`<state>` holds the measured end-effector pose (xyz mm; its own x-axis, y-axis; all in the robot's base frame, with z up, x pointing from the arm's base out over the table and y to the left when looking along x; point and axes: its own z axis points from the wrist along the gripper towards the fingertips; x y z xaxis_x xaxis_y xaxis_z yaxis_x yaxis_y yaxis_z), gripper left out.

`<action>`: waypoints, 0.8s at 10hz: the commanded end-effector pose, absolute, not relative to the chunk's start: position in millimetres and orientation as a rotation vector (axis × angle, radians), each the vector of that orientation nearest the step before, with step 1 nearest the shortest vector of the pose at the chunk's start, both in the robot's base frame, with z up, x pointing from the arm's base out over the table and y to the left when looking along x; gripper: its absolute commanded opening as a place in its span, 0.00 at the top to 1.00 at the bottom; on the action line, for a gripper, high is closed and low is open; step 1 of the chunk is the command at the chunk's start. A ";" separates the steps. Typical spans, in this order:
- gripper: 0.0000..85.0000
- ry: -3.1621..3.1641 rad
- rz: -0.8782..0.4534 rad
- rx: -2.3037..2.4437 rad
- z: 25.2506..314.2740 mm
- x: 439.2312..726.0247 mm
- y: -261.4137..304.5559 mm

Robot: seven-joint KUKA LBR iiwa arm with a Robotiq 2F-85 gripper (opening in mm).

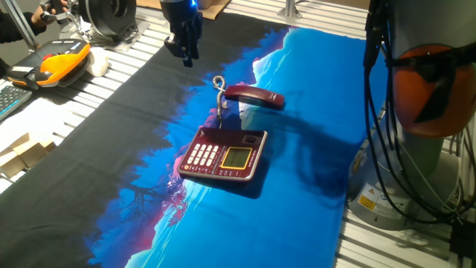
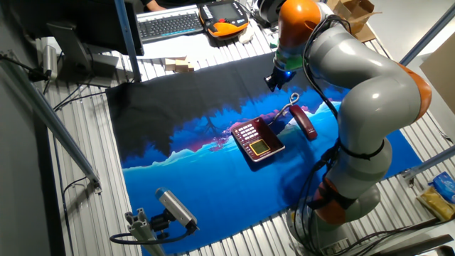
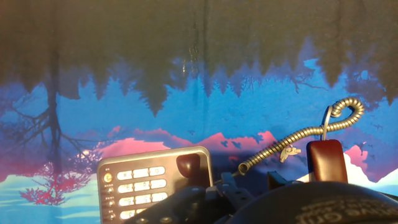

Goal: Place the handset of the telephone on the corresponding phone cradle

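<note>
The handset (image 1: 255,96) lies beside the telephone (image 1: 223,155), off its phone cradle (image 1: 236,135); end effector (image 1: 184,46) partly open.

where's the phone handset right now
The handset lies off its cradle on the blue cloth, just behind the telephone in one fixed view, joined by its curly cord.

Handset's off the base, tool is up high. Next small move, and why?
Probably move across and down toward the handset. It lies on the blue cloth beside the phone, off the cradle, linked only by the curly cord. The tool hangs above the dark part of the cloth, away from the handset, holding nothing; it is partly open.
</note>
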<state>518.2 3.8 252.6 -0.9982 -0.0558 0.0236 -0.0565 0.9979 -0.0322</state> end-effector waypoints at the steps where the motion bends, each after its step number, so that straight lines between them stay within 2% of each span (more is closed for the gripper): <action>1: 0.60 -3.118 0.056 0.090 252.6 518.2 3.8; 4: 0.60 -3.133 0.039 0.097 252.7 518.2 4.0; 6: 0.60 -3.189 -0.046 0.186 252.5 518.1 3.8; 7: 0.40 -3.203 -0.062 0.163 252.5 518.1 3.6; 8: 0.40 -3.186 -0.042 0.136 252.3 518.1 3.8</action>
